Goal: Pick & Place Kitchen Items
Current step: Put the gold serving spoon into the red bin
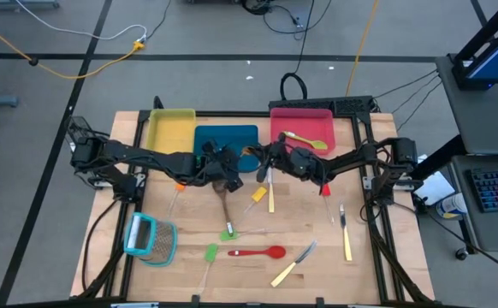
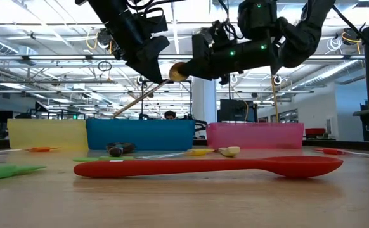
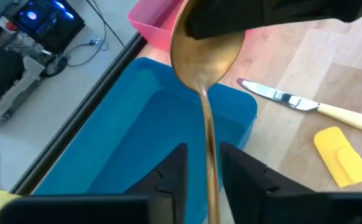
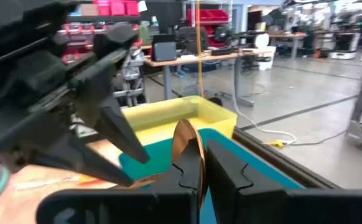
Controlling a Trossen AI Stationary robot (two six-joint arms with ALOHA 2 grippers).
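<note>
Two tools (image 3: pixel 203 177) flank smooth wooden spoon (image 3: pixel 204 68).

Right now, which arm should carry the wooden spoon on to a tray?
Right. The right pincer is shut on the wooden spoon at its bowl, above the blue tray. The left pincer stands open around the handle, gripping nothing.

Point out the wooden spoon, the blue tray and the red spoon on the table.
wooden spoon (image 3: pixel 204 53): left wrist view, on its bowl.
blue tray (image 1: pixel 225 133): high view, on the bare floor of the tray.
red spoon (image 2: pixel 203 167): low view, on the middle of its handle.
</note>
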